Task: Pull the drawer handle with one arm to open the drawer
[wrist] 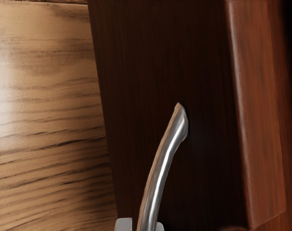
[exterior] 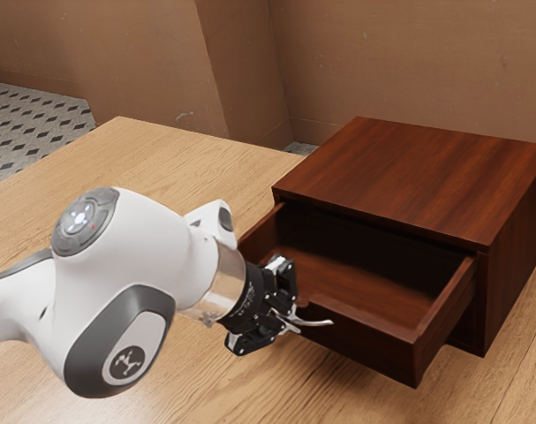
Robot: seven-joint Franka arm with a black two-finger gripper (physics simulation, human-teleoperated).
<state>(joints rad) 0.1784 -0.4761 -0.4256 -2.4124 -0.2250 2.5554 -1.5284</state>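
Gripper (exterior: 283, 320): fingers pinch the handle (exterior: 316, 323) from two sides.
Drawer (exterior: 365, 296): open, out of cabinet (exterior: 418, 168), just ahead of hand.
Table (exterior: 162, 168): under hand.

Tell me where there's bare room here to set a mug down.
Free: the table between the arm and the far edge, at the exterior view's left of the cabinet; the cabinet's flat top; the floor of the open drawer. Crowded: the drawer front, where the hand grips the handle.
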